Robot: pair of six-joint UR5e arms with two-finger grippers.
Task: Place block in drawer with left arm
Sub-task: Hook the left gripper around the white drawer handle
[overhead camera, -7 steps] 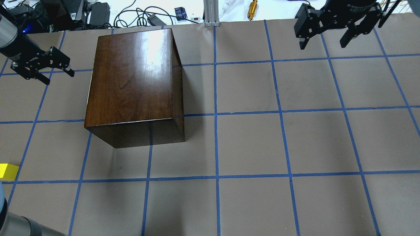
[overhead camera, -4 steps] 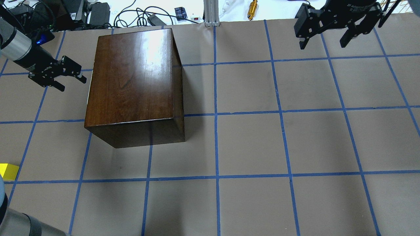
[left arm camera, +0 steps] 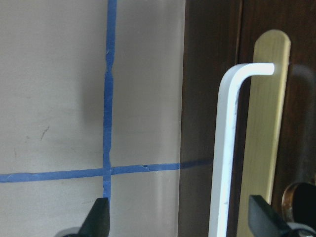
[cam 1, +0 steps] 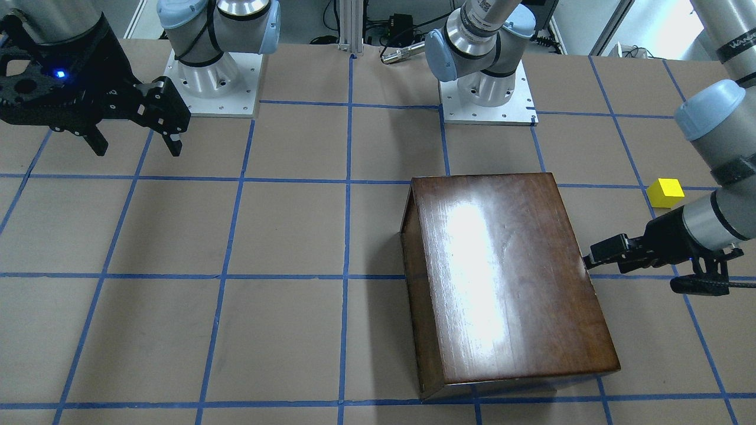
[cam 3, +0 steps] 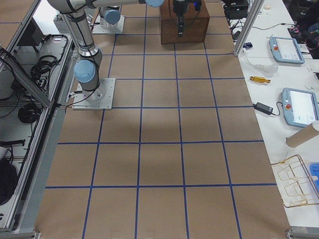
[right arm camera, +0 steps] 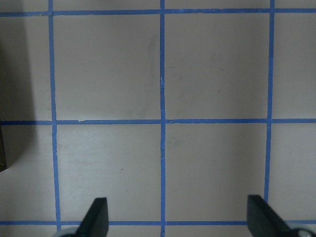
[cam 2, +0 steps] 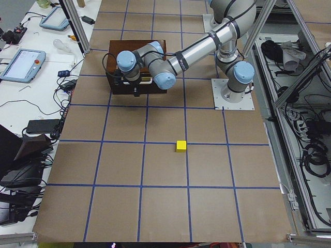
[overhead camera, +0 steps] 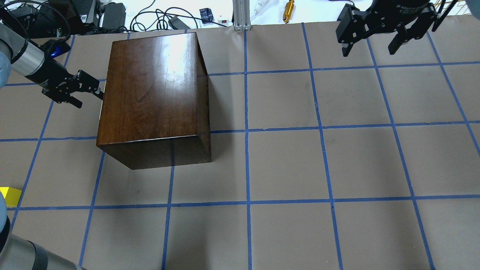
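The yellow block (overhead camera: 9,195) lies on the table at the near left edge, also in the front view (cam 1: 665,192) and the left side view (cam 2: 181,146). The drawer is shut inside the dark wooden box (overhead camera: 150,86). Its dark front panel (left arm camera: 259,39) and white handle (left arm camera: 222,148) take up the right part of the left wrist view. My left gripper (overhead camera: 89,98) is open at the box's left face, and its fingers (left arm camera: 98,219) straddle the handle without closing on it. My right gripper (overhead camera: 369,48) is open and empty, high at the far right.
The box also shows in the front view (cam 1: 508,277). Cables and adapters (overhead camera: 112,15) lie beyond the table's far edge. Both arm bases (cam 1: 212,77) stand on the robot's side. Blue tape lines grid the brown table (overhead camera: 285,165).
My left gripper has moved right and a little nearer, from well left of the box up to its left face. The right arm and the block have not moved.
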